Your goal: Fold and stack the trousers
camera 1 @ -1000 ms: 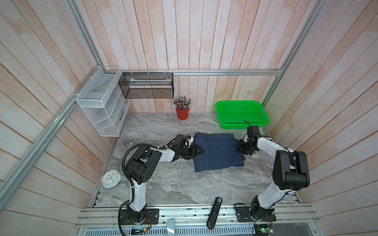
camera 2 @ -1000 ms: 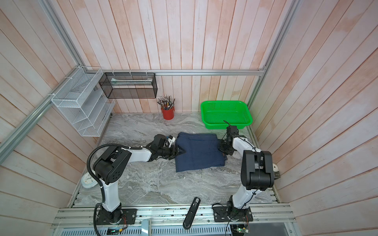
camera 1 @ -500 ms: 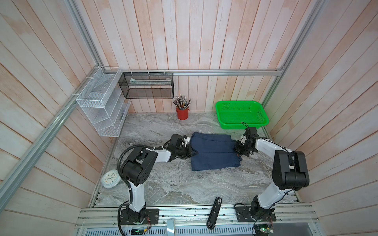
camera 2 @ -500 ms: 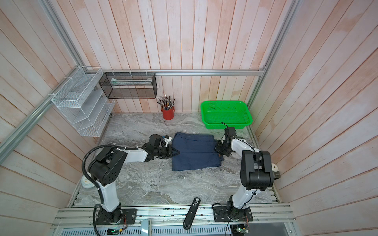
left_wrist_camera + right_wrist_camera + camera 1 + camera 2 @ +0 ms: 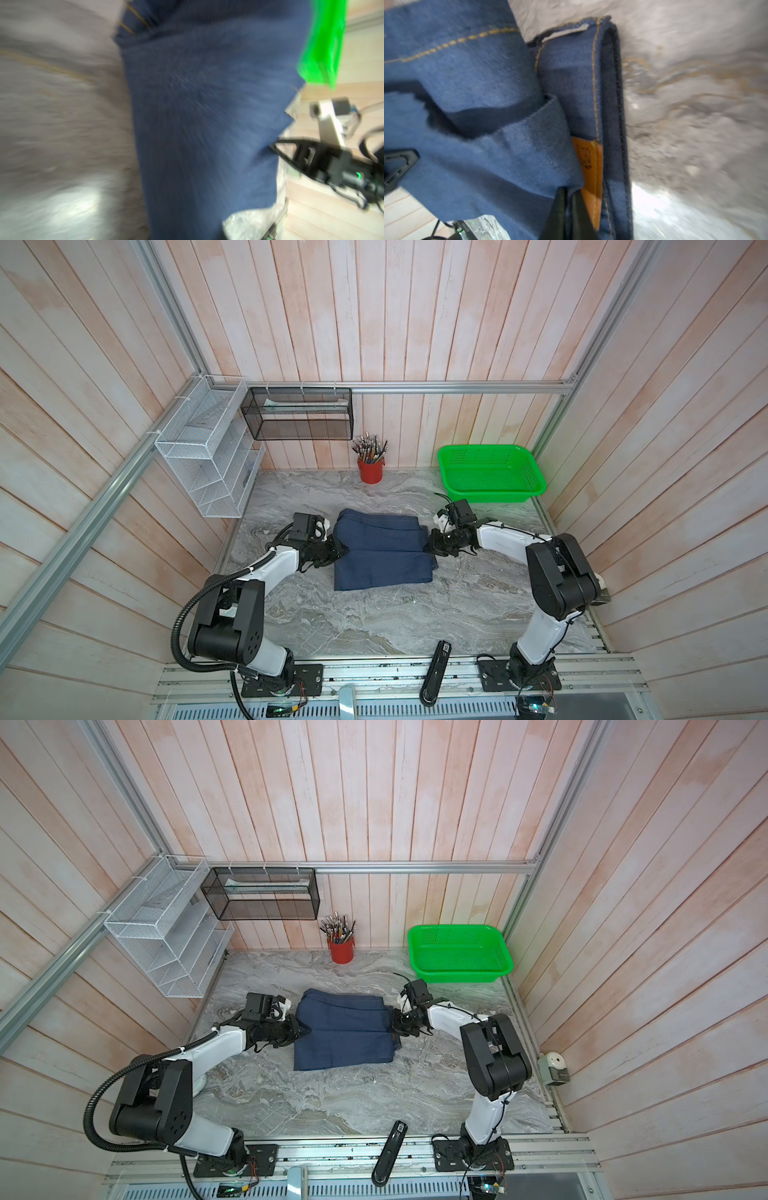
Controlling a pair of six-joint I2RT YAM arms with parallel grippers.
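Observation:
The trousers (image 5: 382, 549) (image 5: 345, 1031) lie folded into a dark blue rectangle at mid-table in both top views. My left gripper (image 5: 337, 551) (image 5: 301, 1031) sits at their left edge. Its jaws are hidden, and the left wrist view shows blurred denim (image 5: 203, 116). My right gripper (image 5: 430, 545) (image 5: 394, 1025) is at their right edge. In the right wrist view this gripper (image 5: 569, 192) is shut on a fold of the denim (image 5: 488, 83), its fingers (image 5: 557, 212) beside the tan leather patch (image 5: 591, 166).
A green basket (image 5: 490, 475) stands at the back right and a red cup of pens (image 5: 370, 470) at the back middle. A white wire rack (image 5: 208, 456) and a black mesh shelf (image 5: 297, 414) hang at the back left. A black handheld device (image 5: 436, 672) lies on the front rail.
The folded trousers have slid to the left across the table, and both grippers have moved left with them at their two edges.

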